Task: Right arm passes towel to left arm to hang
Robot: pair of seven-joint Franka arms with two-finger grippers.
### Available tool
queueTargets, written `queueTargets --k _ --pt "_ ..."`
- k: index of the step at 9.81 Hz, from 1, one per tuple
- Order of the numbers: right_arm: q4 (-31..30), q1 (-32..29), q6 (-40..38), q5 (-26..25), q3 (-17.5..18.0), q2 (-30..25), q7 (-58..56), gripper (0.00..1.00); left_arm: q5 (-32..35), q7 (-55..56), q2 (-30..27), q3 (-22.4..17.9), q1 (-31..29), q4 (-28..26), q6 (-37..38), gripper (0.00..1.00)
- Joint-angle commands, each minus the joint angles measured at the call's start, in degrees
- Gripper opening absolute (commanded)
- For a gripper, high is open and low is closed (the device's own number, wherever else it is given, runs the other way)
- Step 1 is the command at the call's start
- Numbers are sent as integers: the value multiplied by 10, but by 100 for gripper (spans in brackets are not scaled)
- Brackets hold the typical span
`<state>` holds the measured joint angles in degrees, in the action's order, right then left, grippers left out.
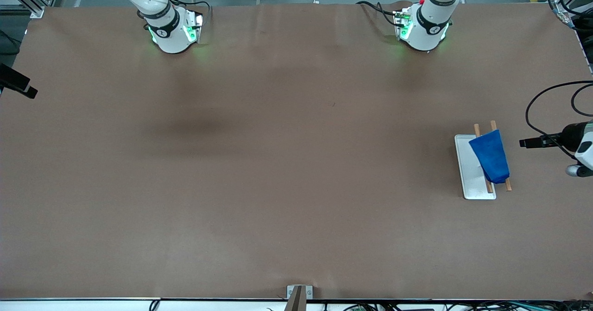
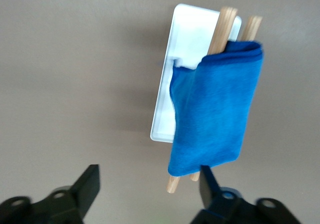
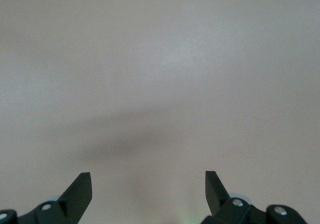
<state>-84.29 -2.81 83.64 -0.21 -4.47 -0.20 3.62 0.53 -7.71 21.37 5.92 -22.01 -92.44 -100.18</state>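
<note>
The royal-blue towel [image 1: 491, 155] hangs folded over the two wooden rods [image 1: 476, 128] of the white rack [image 1: 468, 172] toward the left arm's end of the table. In the left wrist view the towel [image 2: 215, 114] drapes over both rods [image 2: 222, 28] above the rack's base [image 2: 187, 28]. My left gripper [image 1: 523, 142] is beside the rack, apart from the towel; it [image 2: 149, 176] is open and empty. My right gripper [image 1: 28, 91] is at the right arm's end of the table; it [image 3: 148, 176] is open and empty over bare table.
The brown table top [image 1: 278, 162] is bare apart from the rack. Both arm bases [image 1: 171, 33] stand along the table's edge farthest from the front camera. Black cables [image 1: 546, 98] loop near the left arm.
</note>
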Motion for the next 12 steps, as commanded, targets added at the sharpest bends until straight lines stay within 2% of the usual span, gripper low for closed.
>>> queueTargets --k 1,4,5,7,9,11,12 --pt "4 -5 -5 -6 3 1 -8 100 9 1 -15 4 31 36 0 100" --pt "4 -6 -4 -6 3 1 -8 100 22 8 -38 61 36 78 -4 100" --pt "4 -6 -5 -6 3 1 -9 100 23 9 -51 65 43 79 -7 100" --pt "4 -6 -5 -6 3 1 -8 100 22 64 -76 61 68 83 -13 100" --pt "4 -6 -8 -6 3 1 -9 100 21 71 -133 45 88 69 -3 100" --pt "4 -8 -8 -6 2 1 -9 100 16 71 -174 29 124 65 56 100" --pt "4 -8 -8 -6 2 1 -9 100 11 72 -184 6 141 62 61 100"
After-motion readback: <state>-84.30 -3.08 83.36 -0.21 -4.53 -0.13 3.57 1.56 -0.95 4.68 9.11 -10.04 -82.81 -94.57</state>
